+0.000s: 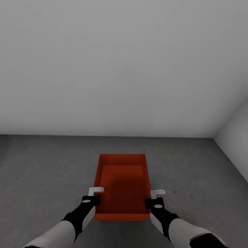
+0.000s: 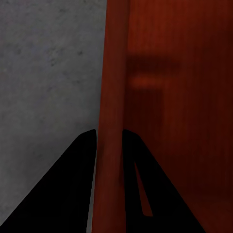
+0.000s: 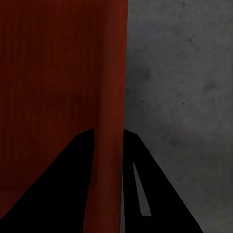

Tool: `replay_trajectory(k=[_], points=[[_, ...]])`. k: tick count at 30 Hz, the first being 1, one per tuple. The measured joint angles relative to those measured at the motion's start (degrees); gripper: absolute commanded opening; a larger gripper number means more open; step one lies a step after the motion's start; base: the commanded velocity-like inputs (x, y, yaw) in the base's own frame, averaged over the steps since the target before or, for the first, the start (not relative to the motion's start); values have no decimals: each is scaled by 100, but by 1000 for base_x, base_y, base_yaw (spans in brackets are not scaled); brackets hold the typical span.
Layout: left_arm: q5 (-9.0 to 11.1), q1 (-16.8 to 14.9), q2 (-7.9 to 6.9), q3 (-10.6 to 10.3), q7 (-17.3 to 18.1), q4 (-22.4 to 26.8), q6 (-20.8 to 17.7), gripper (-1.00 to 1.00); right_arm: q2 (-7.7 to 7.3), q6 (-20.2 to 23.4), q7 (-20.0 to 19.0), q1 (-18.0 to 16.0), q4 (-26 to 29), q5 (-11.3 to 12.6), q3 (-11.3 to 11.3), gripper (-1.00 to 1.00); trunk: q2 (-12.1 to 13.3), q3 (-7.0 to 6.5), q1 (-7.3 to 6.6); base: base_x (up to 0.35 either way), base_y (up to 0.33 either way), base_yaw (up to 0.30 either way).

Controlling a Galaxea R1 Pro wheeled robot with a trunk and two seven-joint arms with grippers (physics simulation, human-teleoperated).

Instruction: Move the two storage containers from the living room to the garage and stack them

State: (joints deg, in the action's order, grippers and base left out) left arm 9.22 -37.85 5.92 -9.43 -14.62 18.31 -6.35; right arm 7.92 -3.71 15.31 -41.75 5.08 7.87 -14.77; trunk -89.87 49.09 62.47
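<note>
The orange-red storage container [image 1: 122,182] looks rigid, light and smooth-walled, so it's best gripped where the left gripper [image 1: 92,195] and right gripper [image 1: 155,198] are clamped, on opposite side rims.

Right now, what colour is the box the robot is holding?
Orange-red. The open-topped rectangular storage container shows it best in the head view, against the dark grey concrete floor.
</note>
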Motion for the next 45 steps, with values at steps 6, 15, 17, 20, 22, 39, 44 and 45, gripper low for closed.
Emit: replay_trajectory(k=[6,15,17,20,22,39,44,45], points=[[-2,0,-4,1,7,5,0,-100,3,-3,1,-1,1,-9,9,-100,-162,72,88,0,0,0],[-2,0,-4,1,7,4,0,-100,2,-3,1,0,1,-7,7,-100,-162,72,88,0,0,0],[-2,0,-4,1,7,4,0,-100,3,-3,1,0,1,-6,6,-100,-162,72,88,0,0,0],[-2,0,-4,1,8,4,0,-100,3,-3,1,0,1,-9,9,-100,-162,72,88,0,0,0],[-3,0,-5,1,8,6,-2,-100,3,-3,1,0,1,-9,9,-100,-162,72,88,24,0,0],[-10,0,-4,8,11,6,0,-100,2,-8,-4,-1,-1,-10,12,-100,-162,72,88,52,0,0],[-9,0,-4,8,11,6,0,-100,2,-8,-4,-1,0,-12,15,-100,-162,72,88,0,0,0],[-9,0,-4,7,11,6,0,-100,2,-8,-4,-1,0,-13,15,-100,-162,72,88,0,0,0]])
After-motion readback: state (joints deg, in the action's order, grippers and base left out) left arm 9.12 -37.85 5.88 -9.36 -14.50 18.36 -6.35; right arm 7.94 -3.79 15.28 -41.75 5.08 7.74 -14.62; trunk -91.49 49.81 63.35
